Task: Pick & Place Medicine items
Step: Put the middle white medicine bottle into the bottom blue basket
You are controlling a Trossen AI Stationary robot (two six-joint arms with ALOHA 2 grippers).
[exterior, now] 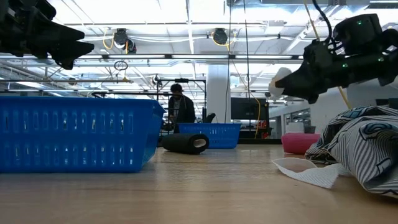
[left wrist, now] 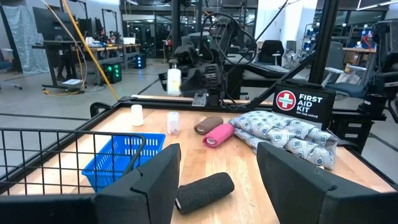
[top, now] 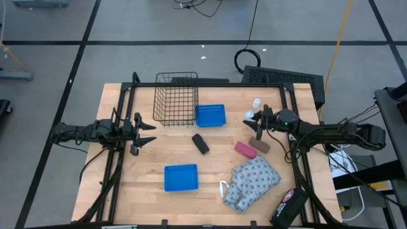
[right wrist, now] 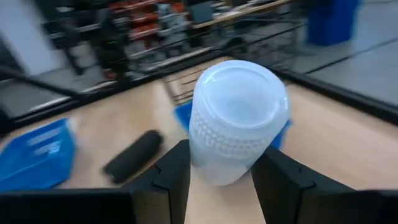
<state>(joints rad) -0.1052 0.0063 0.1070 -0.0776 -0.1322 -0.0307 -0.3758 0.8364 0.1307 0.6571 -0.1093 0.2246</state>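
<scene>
A carry step is judged to be in hand: one white bottle (right wrist: 236, 118) is clamped between the fingers of the right gripper (top: 257, 121) and held clear of the table, at about two o'clock from the table's centre. Two more white bottles (left wrist: 137, 114) stand on the wood just beyond it, toward one o'clock. The next move probably calls for a swing toward a blue tray (top: 210, 116), at about twelve o'clock, with the grip kept firm until the bottle is over it. The right arm is stretched inward from the three o'clock edge. The left gripper (top: 145, 132) waits at nine o'clock, fingers apart and empty.
</scene>
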